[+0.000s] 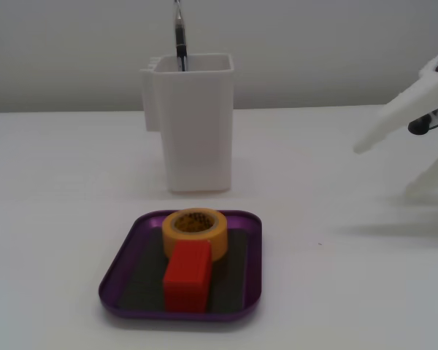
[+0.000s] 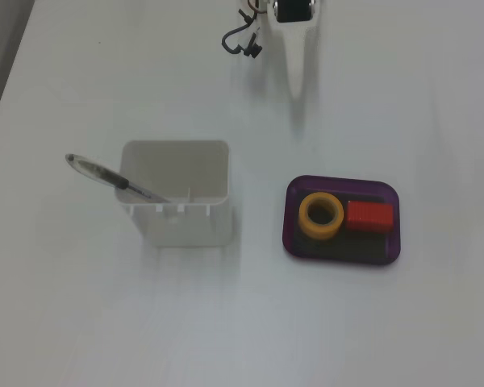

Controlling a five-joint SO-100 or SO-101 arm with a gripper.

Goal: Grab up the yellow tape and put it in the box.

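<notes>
Lying flat inside the purple box (image 2: 387,250), the yellow tape (image 2: 321,217) touches a red block (image 2: 369,216); the white gripper (image 1: 360,149), well apart, holds nothing, its opening unclear.

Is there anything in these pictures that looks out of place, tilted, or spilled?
Nothing stands out. The yellow tape lies flat in the purple box beside a red block, and the pen leans in the upright white container.

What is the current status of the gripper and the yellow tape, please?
Gripper clear of the box, empty; open or shut unclear. Yellow tape flat in the box, touching the red block. Nothing in the way.
</notes>
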